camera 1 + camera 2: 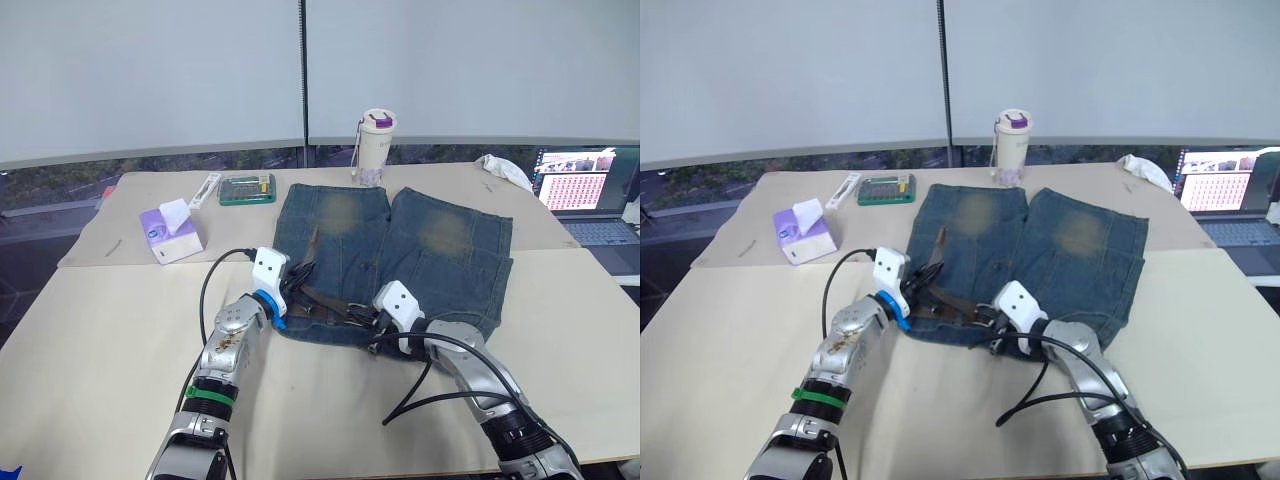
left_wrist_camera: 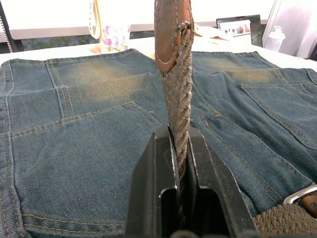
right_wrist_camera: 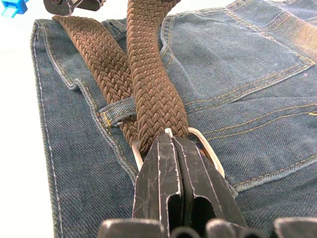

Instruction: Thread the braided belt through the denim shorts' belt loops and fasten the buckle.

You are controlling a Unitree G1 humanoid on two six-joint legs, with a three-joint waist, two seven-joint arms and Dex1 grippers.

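The denim shorts (image 1: 440,260) lie flat on the table with the waistband toward me. Along that waistband runs the braided belt (image 1: 325,300), dark brown, passing under a belt loop (image 3: 116,110). My left gripper (image 2: 178,131) is shut on the belt's free end, which stands up between its fingers with a leather tip on top. At the waistband's middle, my right gripper (image 3: 168,136) is shut at the silver buckle (image 3: 210,151), where a second stretch of the belt (image 3: 148,84) runs in over the frame.
A purple tissue box (image 1: 170,232) sits at the left. A green case of screwdriver bits and a flowered cup (image 1: 376,146) stand beyond the shorts. At the far right are an open laptop (image 1: 590,195) and a white cloth (image 1: 505,170). Black cables (image 1: 420,385) loop beside my right arm.
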